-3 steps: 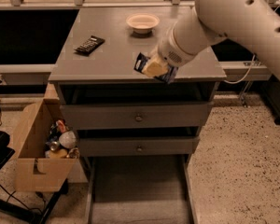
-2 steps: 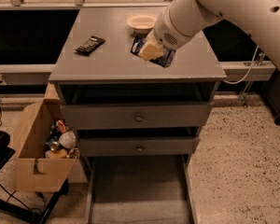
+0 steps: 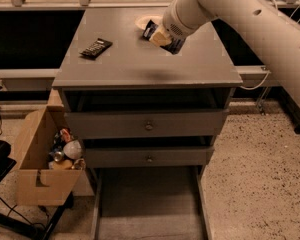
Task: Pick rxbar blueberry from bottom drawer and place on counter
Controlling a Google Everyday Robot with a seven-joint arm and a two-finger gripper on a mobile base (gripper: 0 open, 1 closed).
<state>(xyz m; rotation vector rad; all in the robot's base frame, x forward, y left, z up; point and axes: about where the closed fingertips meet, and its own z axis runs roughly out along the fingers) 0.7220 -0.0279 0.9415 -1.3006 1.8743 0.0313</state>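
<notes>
My gripper hangs at the end of the white arm above the back middle of the counter. It is shut on the rxbar blueberry, a dark navy wrapper that sticks out tilted on both sides of the fingers, held a little above the counter top. The bottom drawer is pulled out towards me at the foot of the cabinet, and the part of its tray in view holds nothing.
A black bar with white print lies on the counter's left. A white bowl stands at the back, partly behind my gripper. The two upper drawers with knobs are slightly ajar. A cardboard box of items stands left of the cabinet.
My gripper has carried the rxbar blueberry from the counter's front right edge back and up to above the back middle, near the bowl.
</notes>
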